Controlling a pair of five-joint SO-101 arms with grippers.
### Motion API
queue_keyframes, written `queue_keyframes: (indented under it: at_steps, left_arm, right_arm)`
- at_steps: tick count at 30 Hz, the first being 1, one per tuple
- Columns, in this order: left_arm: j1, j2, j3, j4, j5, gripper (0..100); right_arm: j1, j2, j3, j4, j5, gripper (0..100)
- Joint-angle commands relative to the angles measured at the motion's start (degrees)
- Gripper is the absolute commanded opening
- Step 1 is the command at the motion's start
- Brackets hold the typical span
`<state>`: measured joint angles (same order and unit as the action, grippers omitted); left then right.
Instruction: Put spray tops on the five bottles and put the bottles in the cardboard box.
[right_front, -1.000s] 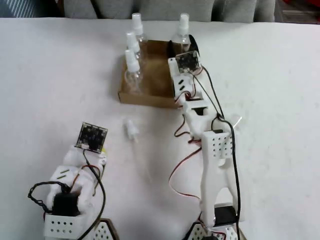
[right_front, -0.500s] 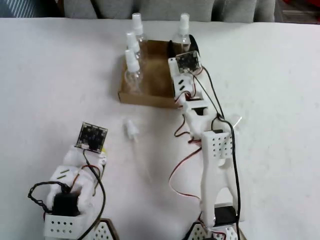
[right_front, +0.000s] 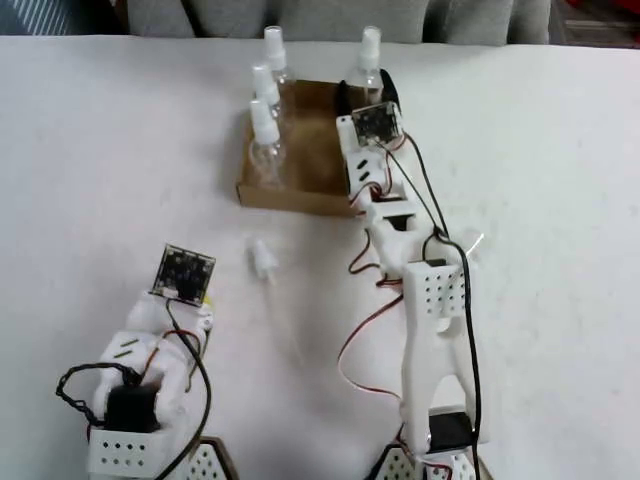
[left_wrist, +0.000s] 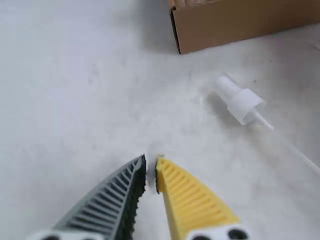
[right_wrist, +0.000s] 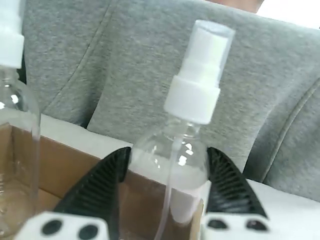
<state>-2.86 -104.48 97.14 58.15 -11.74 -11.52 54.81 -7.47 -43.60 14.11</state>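
The right gripper (right_front: 366, 92) is grasping a capped bottle (right_wrist: 171, 162) that is standing upright inside the cardboard box (right_front: 298, 192), at a far corner, with the jaws pressing on its sides. The left gripper (left_wrist: 151, 167) is sitting clenched and empty, well short of the box. A loose spray top (left_wrist: 242, 102) is lying near the box's front wall.

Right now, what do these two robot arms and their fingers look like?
The left arm and right arm are white plastic with black cables, the right also red. The left fingers are ribbed, one grey, one yellow; the right fingers ribbed black.
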Motion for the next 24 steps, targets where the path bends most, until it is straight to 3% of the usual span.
queue_keyframes:
  at_steps: [1,13,19,24]
  left_arm:
    - [-0.31,-0.31,-0.09,-1.32,-0.70,6]
    - [-0.31,-0.31,-0.09,-1.32,-0.70,6]
    - [-0.31,-0.31,-0.09,-1.32,-0.70,6]
    - [-0.31,-0.31,-0.09,-1.32,-0.70,6]
  right_arm:
    - [-0.57,-1.27,-0.18,0.31,0.44,15.6]
    - [-0.84,-4.44,2.64,3.21,0.35,15.3]
    - [-0.84,-6.11,4.31,6.02,0.35,25.2]
    - [-0.84,-6.11,4.31,5.85,0.79,25.5]
